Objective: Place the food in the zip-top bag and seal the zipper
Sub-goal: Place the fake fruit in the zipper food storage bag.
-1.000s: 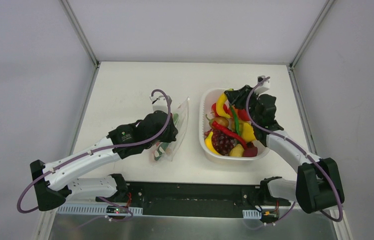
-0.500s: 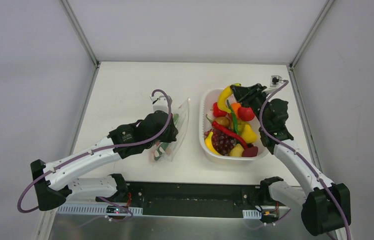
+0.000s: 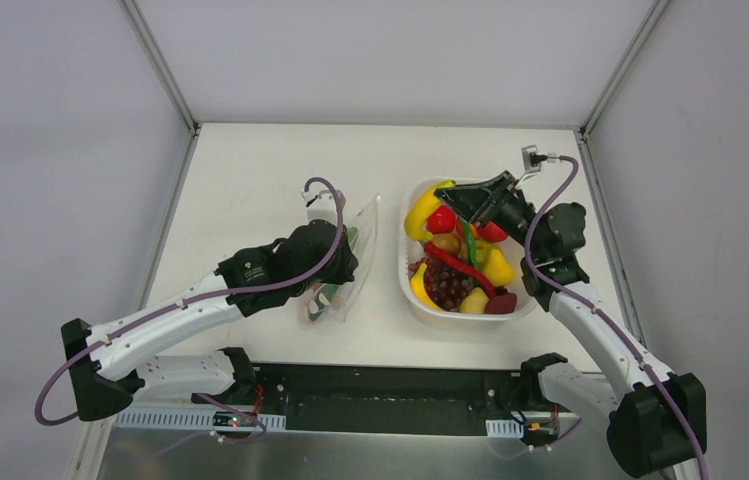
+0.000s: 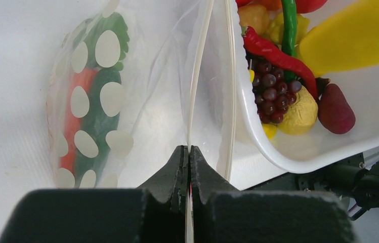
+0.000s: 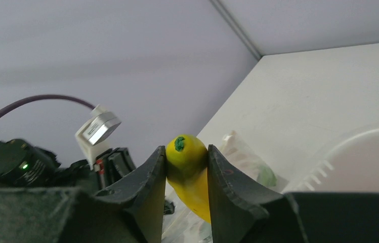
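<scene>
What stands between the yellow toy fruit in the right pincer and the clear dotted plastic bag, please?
Only the white plastic basket's left wall lies between the curved yellow toy fruit, which seems lifted above it, and the clear dotted plastic bag. The left pincer is shut on the bag's zipper edge.

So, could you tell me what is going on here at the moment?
The left end effector is shut on the zipper of the bag, holding the mouth open beside the basket. No food lies inside yet. The right end effector grips a yellow fruit above the basket, where the other food sits.
</scene>
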